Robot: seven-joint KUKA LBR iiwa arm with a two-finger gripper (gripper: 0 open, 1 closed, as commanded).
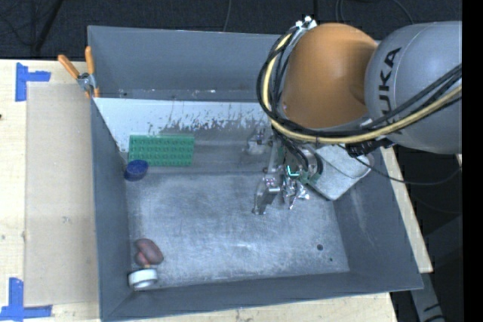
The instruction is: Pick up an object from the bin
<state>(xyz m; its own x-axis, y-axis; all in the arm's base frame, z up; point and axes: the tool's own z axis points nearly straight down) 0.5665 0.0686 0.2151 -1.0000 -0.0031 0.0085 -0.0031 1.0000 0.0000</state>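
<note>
In the camera view, the grey metal bin [189, 64] holds only a few things, and all of them lie at its left side. The gripper [275, 201] hangs low over the bare floor, a little right of the middle, under the orange wrist cover. I see nothing between its jaws, and I cannot tell if it is spread or pressed together.

At the rear left, a green studded building plate [161, 150] leans against the sloped wall. A small blue cap [136, 170] touches its lower left corner. In the front left corner lie a brownish-pink lump [149, 251] and, just beside it, a white ring-shaped cap [143, 277]. All four are well apart from the gripper.

I judge the plate to be light and stiff. Its long edges seem the best place to take hold, though it lies flat against the wall. The blue cap looks hard, light and smooth, so it may slip. The lump may be softer, and a hold across its narrow middle seems best.
</note>
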